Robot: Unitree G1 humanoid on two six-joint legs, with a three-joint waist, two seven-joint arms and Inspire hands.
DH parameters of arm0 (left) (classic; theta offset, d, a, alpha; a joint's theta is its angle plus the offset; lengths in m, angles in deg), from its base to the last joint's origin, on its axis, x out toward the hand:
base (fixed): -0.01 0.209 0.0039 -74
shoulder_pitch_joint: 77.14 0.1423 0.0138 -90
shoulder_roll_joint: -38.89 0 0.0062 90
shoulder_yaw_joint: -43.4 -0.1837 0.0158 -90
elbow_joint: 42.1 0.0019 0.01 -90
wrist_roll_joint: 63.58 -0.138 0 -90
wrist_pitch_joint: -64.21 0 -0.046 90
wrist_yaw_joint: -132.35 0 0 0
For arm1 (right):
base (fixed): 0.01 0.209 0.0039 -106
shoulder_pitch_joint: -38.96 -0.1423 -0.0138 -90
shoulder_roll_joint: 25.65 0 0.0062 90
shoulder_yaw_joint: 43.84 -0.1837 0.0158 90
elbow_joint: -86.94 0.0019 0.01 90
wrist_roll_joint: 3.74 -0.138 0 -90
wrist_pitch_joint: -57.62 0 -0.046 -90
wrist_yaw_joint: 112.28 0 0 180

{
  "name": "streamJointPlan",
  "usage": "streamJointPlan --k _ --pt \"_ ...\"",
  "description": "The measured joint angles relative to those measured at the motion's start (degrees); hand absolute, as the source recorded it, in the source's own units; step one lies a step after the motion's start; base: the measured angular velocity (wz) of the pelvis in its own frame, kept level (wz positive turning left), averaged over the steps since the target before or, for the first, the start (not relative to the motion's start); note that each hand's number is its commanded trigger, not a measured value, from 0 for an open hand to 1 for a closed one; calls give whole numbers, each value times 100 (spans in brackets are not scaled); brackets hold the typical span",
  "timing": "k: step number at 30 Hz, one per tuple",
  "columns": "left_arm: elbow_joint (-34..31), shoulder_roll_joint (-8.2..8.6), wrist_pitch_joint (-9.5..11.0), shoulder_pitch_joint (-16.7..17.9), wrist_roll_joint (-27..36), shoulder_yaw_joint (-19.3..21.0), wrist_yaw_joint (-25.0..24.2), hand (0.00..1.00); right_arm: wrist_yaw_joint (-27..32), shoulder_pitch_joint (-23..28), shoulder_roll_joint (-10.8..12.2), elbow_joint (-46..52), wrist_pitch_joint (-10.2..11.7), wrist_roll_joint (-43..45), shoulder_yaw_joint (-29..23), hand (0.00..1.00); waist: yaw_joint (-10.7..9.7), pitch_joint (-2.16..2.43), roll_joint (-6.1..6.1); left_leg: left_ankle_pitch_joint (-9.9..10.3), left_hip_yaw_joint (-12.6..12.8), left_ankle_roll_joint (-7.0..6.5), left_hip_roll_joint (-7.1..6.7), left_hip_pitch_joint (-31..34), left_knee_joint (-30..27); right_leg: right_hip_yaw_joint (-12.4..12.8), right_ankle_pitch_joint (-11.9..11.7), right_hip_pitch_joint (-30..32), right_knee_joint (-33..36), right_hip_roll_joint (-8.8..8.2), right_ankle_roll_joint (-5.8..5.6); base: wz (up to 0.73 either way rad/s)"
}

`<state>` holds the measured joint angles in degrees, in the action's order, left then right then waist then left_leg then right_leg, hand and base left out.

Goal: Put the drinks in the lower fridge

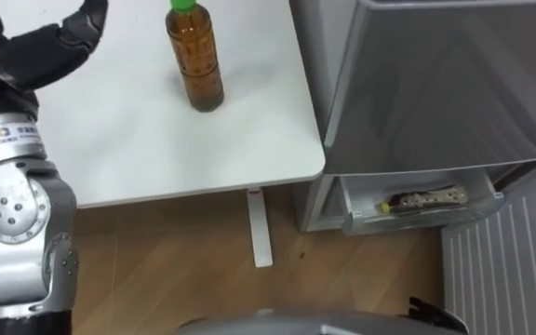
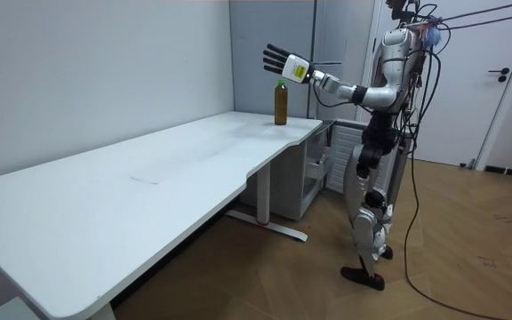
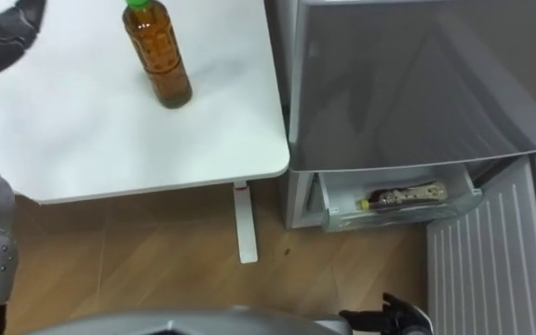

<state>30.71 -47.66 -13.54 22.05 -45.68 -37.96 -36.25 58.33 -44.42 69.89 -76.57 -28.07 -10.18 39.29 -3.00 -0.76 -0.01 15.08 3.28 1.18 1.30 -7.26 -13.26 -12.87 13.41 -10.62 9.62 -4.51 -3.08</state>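
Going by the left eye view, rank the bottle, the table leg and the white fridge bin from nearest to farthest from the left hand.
From the left hand, raised at upper left:
1. The bottle, upright on the table, just to the hand's right.
2. The table leg, lower centre, below the table edge.
3. The white fridge bin, far lower right.

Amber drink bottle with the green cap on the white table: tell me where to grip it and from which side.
Probably the straight body at mid-height, below the narrowing shoulder. The green-capped amber bottle stands upright on the white table, so a side wrap fits. Come from its left, where the open left hand hovers; the grey fridge stands to the right.
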Motion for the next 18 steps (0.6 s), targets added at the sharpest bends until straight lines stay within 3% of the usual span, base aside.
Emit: streamJointPlan --k 5,9,12,18 --pt "259 22 -134 -174 4 -1 -371 0 4 -4 -4 -16 -3 -1 -2 0 2 8 20 -4 120 -5 16 -17 46 84 -25 61 12 7 -2 -11" --pt "458 61 -467 -191 36 -3 -577 0 11 2 -3 -10 -27 -2 0 0 -17 11 19 -6 150 -10 19 -20 51 152 -66 80 8 14 -9 -6" --pt "487 62 -591 -191 35 -4 -592 0 12 1 -9 -9 -64 -2 1 0 -17 16 26 -15 170 -24 20 -18 50 176 -86 98 10 14 -7 -4" --pt "487 64 -693 -204 57 -3 -605 0 10 10 -26 -9 -67 -13 0 0 -24 43 63 -31 213 -36 23 -23 51 228 -108 119 18 14 -6 -4"
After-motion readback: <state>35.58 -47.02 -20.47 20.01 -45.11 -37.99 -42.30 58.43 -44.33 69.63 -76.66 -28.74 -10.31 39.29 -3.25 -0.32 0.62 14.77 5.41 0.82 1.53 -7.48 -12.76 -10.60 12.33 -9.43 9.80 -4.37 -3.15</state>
